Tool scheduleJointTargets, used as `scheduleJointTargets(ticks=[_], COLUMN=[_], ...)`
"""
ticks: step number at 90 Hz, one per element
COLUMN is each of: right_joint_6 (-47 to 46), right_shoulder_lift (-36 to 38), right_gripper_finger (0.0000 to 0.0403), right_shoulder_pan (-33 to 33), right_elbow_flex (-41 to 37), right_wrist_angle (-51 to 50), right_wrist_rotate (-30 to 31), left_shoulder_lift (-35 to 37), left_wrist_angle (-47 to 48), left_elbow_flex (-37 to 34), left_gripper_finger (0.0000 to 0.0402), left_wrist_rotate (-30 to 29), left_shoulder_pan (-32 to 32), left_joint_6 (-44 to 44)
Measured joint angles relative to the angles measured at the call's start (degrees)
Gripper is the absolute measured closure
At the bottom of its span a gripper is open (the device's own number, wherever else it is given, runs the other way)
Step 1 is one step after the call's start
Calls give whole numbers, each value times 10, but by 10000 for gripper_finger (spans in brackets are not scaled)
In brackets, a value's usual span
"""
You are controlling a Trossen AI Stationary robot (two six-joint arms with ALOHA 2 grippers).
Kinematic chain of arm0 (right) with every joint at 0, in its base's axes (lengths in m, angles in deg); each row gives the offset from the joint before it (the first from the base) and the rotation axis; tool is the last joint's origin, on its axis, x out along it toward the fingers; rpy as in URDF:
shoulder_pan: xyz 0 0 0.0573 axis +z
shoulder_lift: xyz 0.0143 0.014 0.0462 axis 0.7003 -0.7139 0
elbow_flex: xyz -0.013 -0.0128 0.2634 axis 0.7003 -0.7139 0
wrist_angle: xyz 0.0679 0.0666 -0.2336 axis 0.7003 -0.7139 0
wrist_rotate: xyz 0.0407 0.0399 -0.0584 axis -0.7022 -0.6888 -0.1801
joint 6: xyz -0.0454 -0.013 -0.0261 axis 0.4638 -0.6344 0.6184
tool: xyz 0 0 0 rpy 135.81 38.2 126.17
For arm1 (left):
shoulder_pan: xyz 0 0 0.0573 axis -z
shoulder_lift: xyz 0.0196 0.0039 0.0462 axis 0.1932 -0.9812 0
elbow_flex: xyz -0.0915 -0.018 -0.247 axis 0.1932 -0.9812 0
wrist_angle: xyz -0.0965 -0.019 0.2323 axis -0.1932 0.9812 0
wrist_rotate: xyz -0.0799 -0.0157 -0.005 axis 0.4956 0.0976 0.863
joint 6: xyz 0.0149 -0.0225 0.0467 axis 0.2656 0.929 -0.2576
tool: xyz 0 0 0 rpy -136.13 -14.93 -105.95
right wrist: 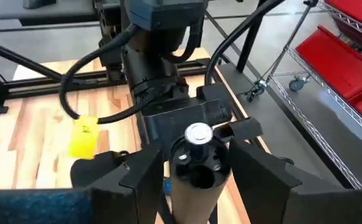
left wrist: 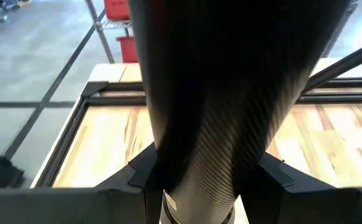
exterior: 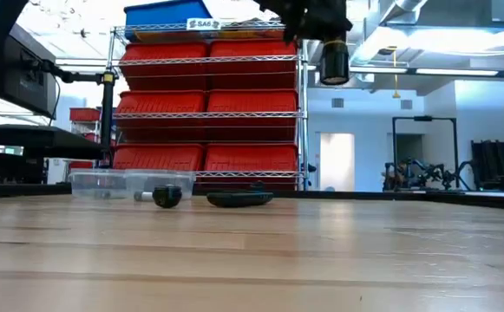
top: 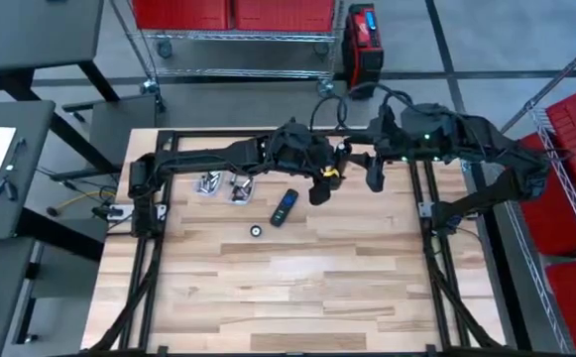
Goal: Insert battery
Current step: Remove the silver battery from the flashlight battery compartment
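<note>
On the pale wooden desk (top: 297, 288), framed by black rails, the task's things lie toward the far half. At the left of that group stand two clear plastic containers (top: 224, 186) side by side, holding small metallic pieces. Just right of them, a small round dark cap (top: 256, 231) rests alone on the wood, and beside it lies a dark flashlight-like device with a blue patch (top: 285, 206), angled on the boards. From table height these same things sit in a row along the far edge.

Behind the desk a wire shelf rack (exterior: 208, 104) carries red bins, with one blue bin on top; a red and black case (top: 363, 42) stands on the grey floor beyond, and more red bins fill a rack at the right. A side table at the far left holds papers and tools.

Both arms meet above the far centre of the desk. The left gripper (top: 319, 188) hovers just right of the dark device, and a yellow tag hangs near it; its own camera is filled by a dark ribbed cylinder, which its jaws grip. The right gripper (right wrist: 196, 165) has its jaws open around the end of this cylindrical dark flashlight body (right wrist: 195, 158), silver-tipped end up, held high off the desk facing the left arm.
</note>
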Motion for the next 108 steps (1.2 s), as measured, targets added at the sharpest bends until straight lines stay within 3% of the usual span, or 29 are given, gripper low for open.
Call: scheduleJointTargets(ticks=[58, 78, 108], right_joint_6=[30, -18, -37], right_shoulder_lift=[-17, -27, -37], right_gripper_finger=[235, 244, 312], right_shoulder_pan=[7, 2, -1], right_elbow_flex=[1, 0, 1], right_wrist_angle=[0, 4, 11], right_wrist_rotate=[0, 0, 0], left_shoulder_lift=[0, 0, 0], left_wrist_angle=[-2, -1, 13], left_elbow_flex=[0, 0, -1], left_gripper_finger=[269, 269, 269], left_wrist_rotate=[-2, -3, -1], left_shoulder_pan=[1, 1, 2], left_joint_6=[-58, -60, -61])
